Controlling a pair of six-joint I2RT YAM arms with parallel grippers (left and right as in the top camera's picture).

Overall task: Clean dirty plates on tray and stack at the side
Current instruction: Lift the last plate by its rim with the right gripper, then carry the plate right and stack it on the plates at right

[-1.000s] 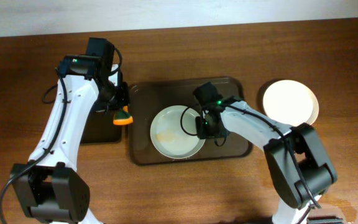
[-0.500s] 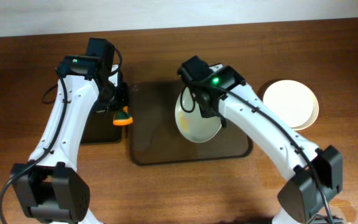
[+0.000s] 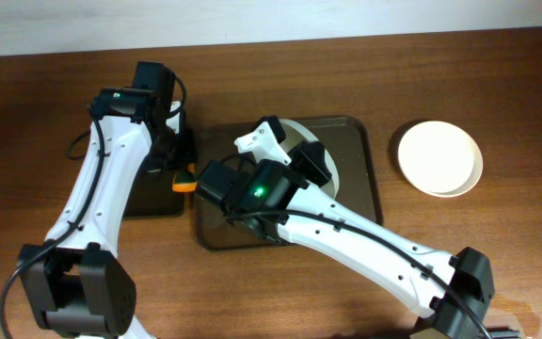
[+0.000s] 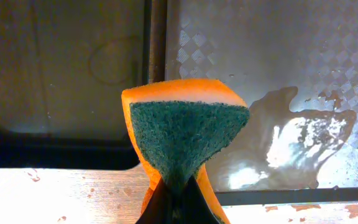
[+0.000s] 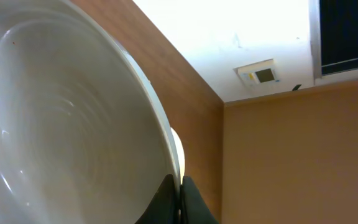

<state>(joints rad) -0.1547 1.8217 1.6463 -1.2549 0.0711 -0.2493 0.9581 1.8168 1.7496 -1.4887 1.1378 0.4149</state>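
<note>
My right gripper [image 5: 180, 186] is shut on the rim of a white plate [image 5: 61, 124] and holds it tilted on edge, off the tray. In the overhead view the raised right arm hides most of this plate [image 3: 293, 127], and only its upper edge shows above the brown tray [image 3: 358, 174]. My left gripper [image 4: 179, 202] is shut on an orange sponge with a green scrub face [image 4: 185, 134], held at the tray's left rim [image 3: 187, 179]. A stack of plain white plates [image 3: 440, 157] stands on the table to the right of the tray.
A smaller black tray [image 3: 149, 196] lies under the left arm, close to the brown tray's left side. The brown tray's grid floor [image 4: 278, 62] has a wet smear. The right arm [image 3: 346, 235] stretches across the tray's front half.
My right gripper has lifted the plate off the tray and tipped it on edge. The left arm has barely moved.
</note>
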